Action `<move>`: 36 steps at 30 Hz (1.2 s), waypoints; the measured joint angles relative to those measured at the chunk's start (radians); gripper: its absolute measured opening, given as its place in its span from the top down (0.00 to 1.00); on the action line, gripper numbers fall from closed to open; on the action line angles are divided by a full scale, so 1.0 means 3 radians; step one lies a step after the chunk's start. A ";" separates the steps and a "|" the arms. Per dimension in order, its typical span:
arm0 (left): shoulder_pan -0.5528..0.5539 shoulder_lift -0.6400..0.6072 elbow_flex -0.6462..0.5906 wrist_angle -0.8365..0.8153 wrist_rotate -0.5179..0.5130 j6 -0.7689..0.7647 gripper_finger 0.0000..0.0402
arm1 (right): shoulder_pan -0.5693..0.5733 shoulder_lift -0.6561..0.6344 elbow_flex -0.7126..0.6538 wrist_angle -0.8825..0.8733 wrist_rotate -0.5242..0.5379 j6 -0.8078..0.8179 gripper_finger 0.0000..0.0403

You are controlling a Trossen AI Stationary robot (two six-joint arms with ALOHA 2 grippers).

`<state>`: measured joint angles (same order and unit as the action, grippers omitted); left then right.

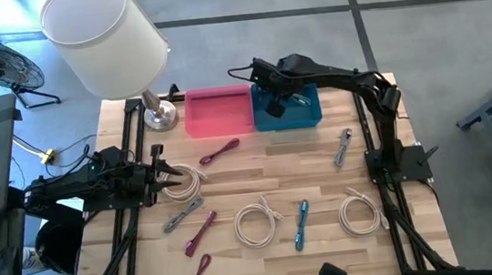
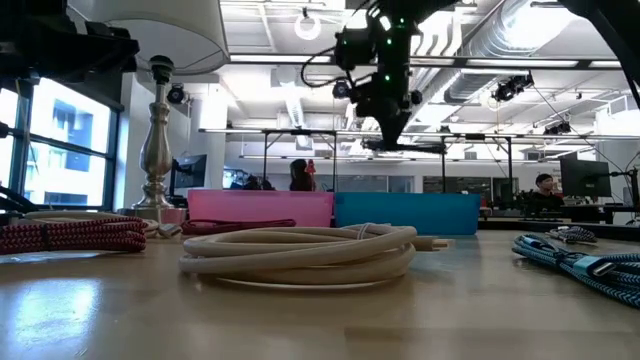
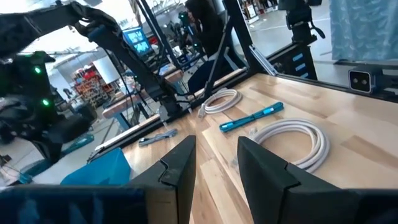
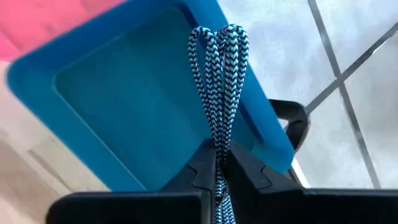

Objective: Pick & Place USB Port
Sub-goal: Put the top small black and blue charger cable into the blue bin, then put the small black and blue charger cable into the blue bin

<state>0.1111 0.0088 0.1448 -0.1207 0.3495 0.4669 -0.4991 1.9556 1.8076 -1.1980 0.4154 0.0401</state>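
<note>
**Blue braided cable held over the blue bin**

The blue bin (image 1: 288, 115) sits at the far edge of the wooden tabletop (image 1: 258, 168), touching the pink bin (image 1: 218, 111) beside it; a silver-based lamp (image 1: 160, 117) with a white shade stands just past the pink bin. The bin's floor looks bare in the right wrist view, its rounded rim open on all sides.

The right arm reaches from its base across to the far edge, and the right gripper (image 4: 219, 163) hangs above the blue bin, fingers (image 4: 245, 171) pinched together on a blue braided USB cable (image 4: 217, 74), whose folded loops stick out past the tips over the bin.

The left gripper (image 1: 169, 173) waits raised at the tabletop's left side, fingers (image 3: 180, 171) partly apart and holding nothing, close to a coiled white cable (image 1: 183, 182).

Scattered on the planks, well apart: two more white coils (image 1: 257, 223) (image 1: 360, 213), a blue cable (image 1: 301, 223), red braided cables (image 1: 218, 150), grey ones (image 1: 343, 146).
</note>
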 joint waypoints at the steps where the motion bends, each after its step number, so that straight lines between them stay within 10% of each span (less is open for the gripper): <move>1: 0.0000 -0.0001 0.0000 -0.0003 -0.0001 0.0005 0.71 | -0.0015 0.0000 -0.0065 0.0040 -0.0002 -0.0027 0.93; 14: 0.0000 -0.0001 0.0000 -0.0008 -0.0093 0.0089 0.71 | -0.0010 -0.0001 -0.0377 0.0441 0.0377 -0.0230 0.67; 30: 0.0000 -0.0001 0.0000 -0.0008 -0.0167 0.0055 0.71 | 0.0270 -0.0005 -0.0225 -0.0613 0.0753 0.0179 0.53; 36: 0.0000 -0.0001 0.0000 -0.0046 -0.0164 0.0009 0.71 | 0.0476 -0.0050 -0.0256 -0.1217 0.0128 0.0809 0.54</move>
<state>0.1112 0.0086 0.1448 -0.1345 0.3004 0.4697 -0.3561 1.9408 1.7308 -1.5630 0.4537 0.2829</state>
